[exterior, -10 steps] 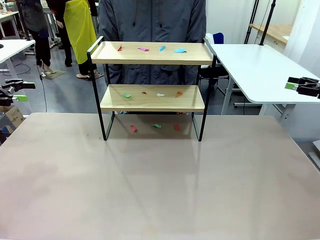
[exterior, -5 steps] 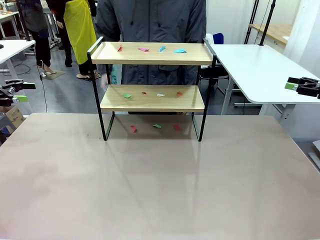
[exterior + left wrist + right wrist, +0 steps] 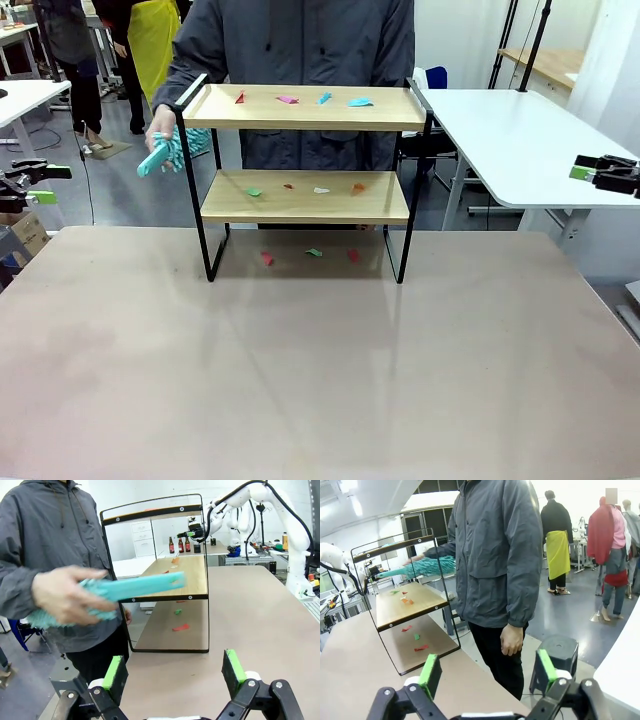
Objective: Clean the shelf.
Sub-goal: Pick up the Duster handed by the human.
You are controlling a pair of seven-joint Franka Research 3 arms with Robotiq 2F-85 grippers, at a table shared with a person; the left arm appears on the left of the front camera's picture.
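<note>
The shelf (image 3: 305, 196) stands at the table's far middle, a two-tier wooden rack in a black frame. Small coloured paper scraps (image 3: 322, 98) lie on its top board, on its lower board and on the table beneath. A person in a grey jacket (image 3: 300, 40) stands behind it, one hand (image 3: 160, 133) holding a teal duster (image 3: 163, 155) by the shelf's left end. The duster (image 3: 137, 586) and the shelf (image 3: 185, 577) show close in the left wrist view; the right wrist view has the duster (image 3: 422, 566) behind the shelf's frame, between the heights of the two boards. My left gripper (image 3: 50, 184) (image 3: 175, 676) and right gripper (image 3: 587, 170) (image 3: 488, 672) hang open off the table's sides, holding nothing.
The wide beige table (image 3: 320, 370) lies bare in front of the shelf. A white table (image 3: 520, 140) stands at the back right. Other people (image 3: 150, 50) stand in the back left. A black stool (image 3: 555, 655) sits near the person's legs.
The person's hand has come into view at the shelf's left end, holding the teal duster. Neither arm has moved.
</note>
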